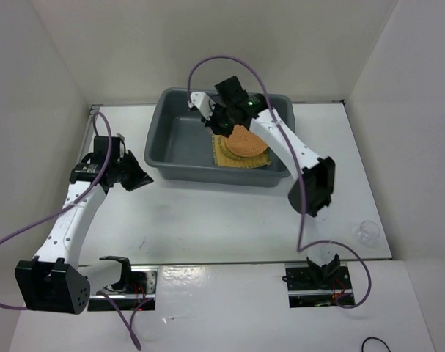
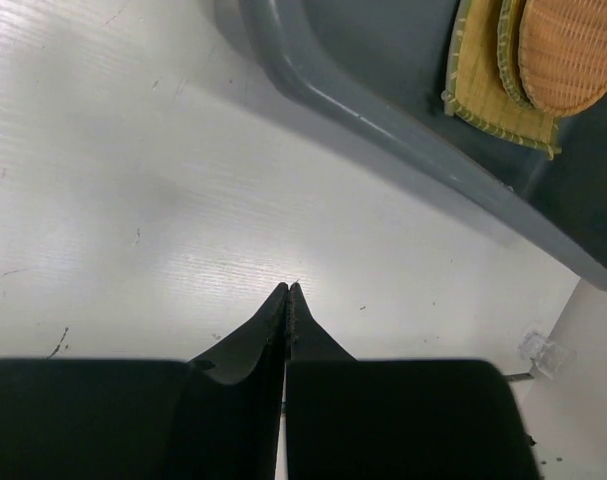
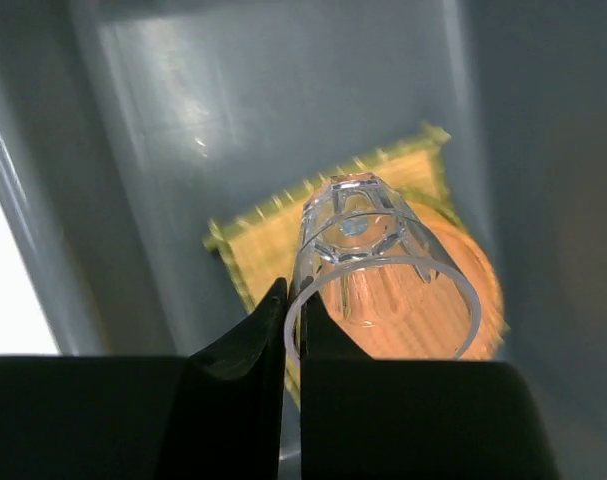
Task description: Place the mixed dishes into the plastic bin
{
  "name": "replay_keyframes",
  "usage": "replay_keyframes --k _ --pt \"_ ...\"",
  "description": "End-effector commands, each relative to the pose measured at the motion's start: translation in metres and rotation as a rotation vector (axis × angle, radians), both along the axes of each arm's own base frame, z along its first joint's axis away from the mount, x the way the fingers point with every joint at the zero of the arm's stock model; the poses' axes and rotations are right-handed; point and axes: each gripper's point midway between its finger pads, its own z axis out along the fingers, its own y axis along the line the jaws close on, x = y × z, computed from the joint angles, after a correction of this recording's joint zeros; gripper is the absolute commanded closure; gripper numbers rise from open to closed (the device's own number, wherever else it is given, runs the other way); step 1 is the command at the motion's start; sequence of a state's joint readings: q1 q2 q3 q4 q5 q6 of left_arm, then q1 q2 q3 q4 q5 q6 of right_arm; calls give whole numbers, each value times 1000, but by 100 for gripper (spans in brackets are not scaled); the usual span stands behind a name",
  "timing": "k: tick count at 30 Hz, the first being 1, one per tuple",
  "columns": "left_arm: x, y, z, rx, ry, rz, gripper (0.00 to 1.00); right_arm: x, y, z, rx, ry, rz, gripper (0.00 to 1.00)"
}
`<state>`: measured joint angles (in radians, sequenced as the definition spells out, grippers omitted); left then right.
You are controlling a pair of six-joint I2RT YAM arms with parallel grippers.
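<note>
the right fingers (image 3: pixel 266 325) are pinching a clear cup (image 3: pixel 373 260) by its rim over the bin (image 1: pixel 207 174) near the surface's far edge; lowering nearer the orange disc (image 1: pixel 245 143) before releasing seems wise. the left fingers (image 2: pixel 279 320) are hanging shut, empty.

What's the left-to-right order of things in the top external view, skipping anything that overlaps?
left gripper → plastic bin → clear cup. Left out: the right gripper and the woven mat, both within the bin's span.
</note>
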<state>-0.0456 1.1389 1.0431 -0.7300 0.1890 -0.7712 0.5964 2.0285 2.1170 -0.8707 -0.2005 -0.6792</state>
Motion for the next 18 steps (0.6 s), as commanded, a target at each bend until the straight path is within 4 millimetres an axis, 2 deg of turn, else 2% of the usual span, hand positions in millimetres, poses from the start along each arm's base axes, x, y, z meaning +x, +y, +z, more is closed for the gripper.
replay_keyframes --k 1,2,3,4,5,7,8,14,16,18 --pt "-10 2 3 -23 0 15 99 -14 35 -4 51 127 126 100" --pt "-12 5 2 -23 13 24 99 -5 45 22 97 71 140 100" --pt "-15 6 3 -16 13 30 99 -2 49 21 100 80 146 100" --pt "-18 6 2 -16 10 30 99 -1 49 -37 21 210 137 100" --pt "-20 9 1 -16 21 39 98 11 60 4 105 83 94 100" --pt "-24 9 2 -16 9 39 98 21 61 -9 78 61 101 100" --pt "-28 11 -2 -16 21 50 98 20 68 -26 26 49 132 100" --pt "-36 13 -5 -29 38 77 98 20 76 -86 -90 101 153 100" --pt "-39 13 -12 -34 60 84 97 23 77 -89 -96 85 153 100" --pt "-41 12 -13 -40 61 91 97 29 74 -106 -137 83 153 100"
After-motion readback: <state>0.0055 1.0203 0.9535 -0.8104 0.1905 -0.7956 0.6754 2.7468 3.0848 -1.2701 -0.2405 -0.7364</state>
